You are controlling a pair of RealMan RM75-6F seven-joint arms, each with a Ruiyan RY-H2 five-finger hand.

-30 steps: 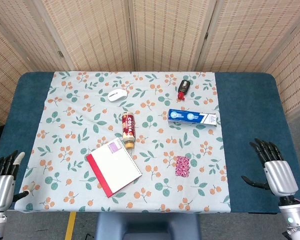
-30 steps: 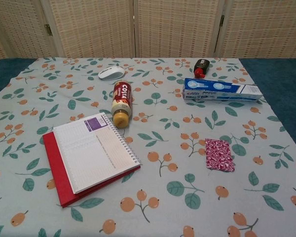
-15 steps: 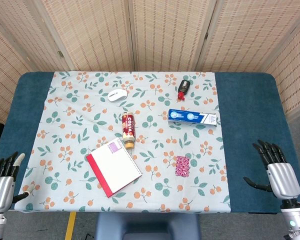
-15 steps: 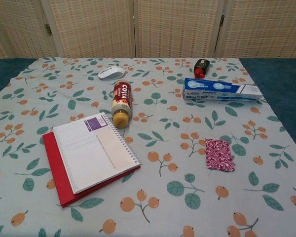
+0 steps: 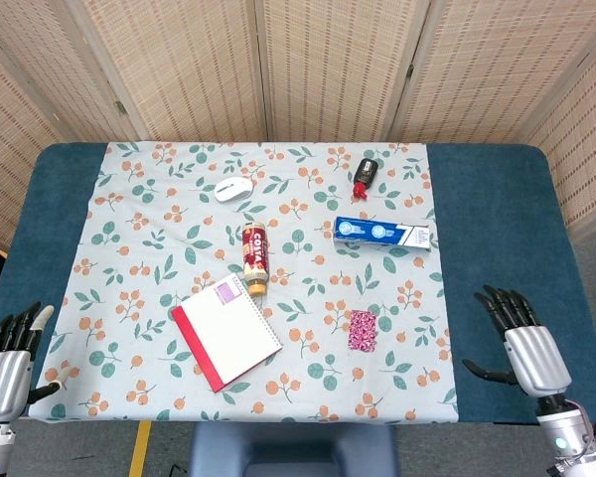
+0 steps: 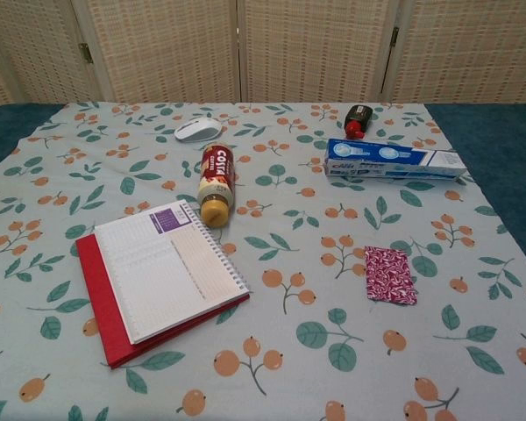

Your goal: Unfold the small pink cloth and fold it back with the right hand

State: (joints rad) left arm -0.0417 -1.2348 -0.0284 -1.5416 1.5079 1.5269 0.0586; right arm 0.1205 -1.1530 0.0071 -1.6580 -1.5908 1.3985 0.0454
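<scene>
The small pink cloth (image 5: 363, 330) lies folded flat on the floral tablecloth (image 5: 139, 199), right of the notebook (image 5: 226, 332). The right hand (image 5: 521, 348) hovers well apart, fingers spread, holding nothing. Light and limp, it likely needs a corner pinch.

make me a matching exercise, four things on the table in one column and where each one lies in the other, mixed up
Things:
1. pink cloth
2. white mouse
3. toothpaste box
4. spiral notebook

Places:
A. far side of the floral tablecloth, left of the small dark bottle
B. near edge, left of the middle, in front of the lying drink bottle
C. near side, nearest the right hand
D. right of the lying drink bottle, in front of the small dark bottle

Pairs: 1-C, 2-A, 3-D, 4-B
</scene>
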